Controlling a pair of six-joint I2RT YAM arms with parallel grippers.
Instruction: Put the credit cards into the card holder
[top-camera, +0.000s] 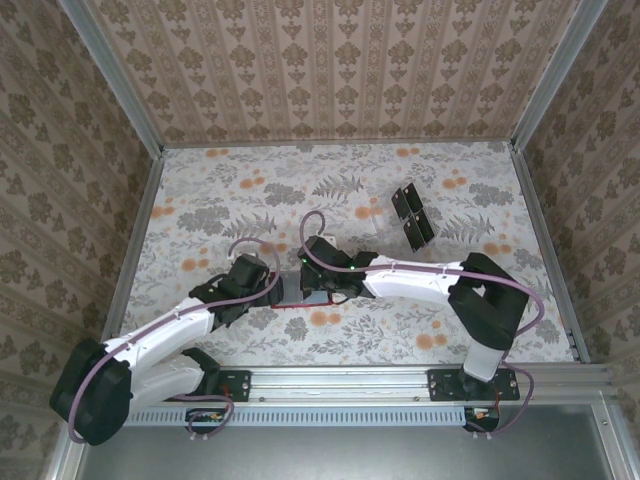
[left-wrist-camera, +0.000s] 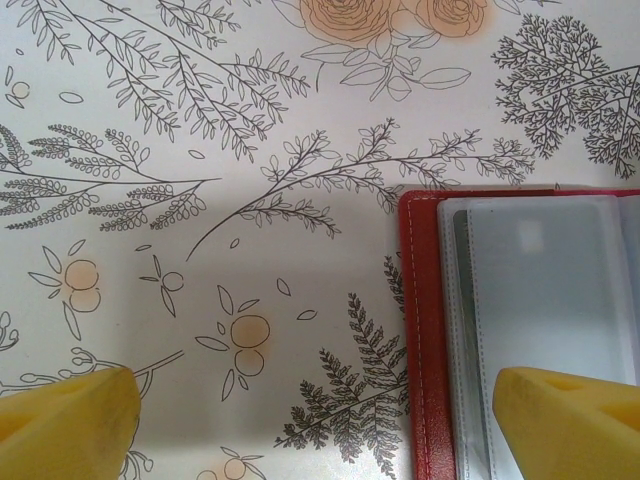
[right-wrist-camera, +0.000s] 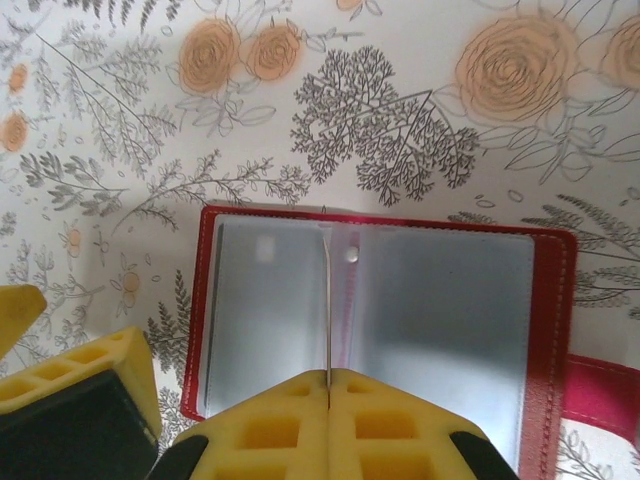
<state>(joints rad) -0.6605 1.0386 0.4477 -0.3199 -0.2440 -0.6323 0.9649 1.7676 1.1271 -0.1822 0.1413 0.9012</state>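
Note:
The red card holder (right-wrist-camera: 555, 330) lies open on the floral table, its greyish-blue sleeves face up and its clasp tab (right-wrist-camera: 600, 395) at the right. My right gripper (right-wrist-camera: 328, 375) is shut on a thin clear sleeve page (right-wrist-camera: 326, 300) that stands on edge along the spine. My left gripper (left-wrist-camera: 320, 420) is open and straddles the holder's left red edge (left-wrist-camera: 425, 330), one finger over the sleeve and the other over bare table. In the top view both grippers (top-camera: 270, 285) (top-camera: 318, 285) meet over the holder (top-camera: 292, 305). Black credit cards (top-camera: 410, 215) lie apart at the back right.
Patterned walls with metal corner posts (top-camera: 535, 75) close in the table on three sides. A metal rail (top-camera: 340, 385) with the arm bases runs along the near edge. Bare floral table (top-camera: 230, 190) stretches to the back left.

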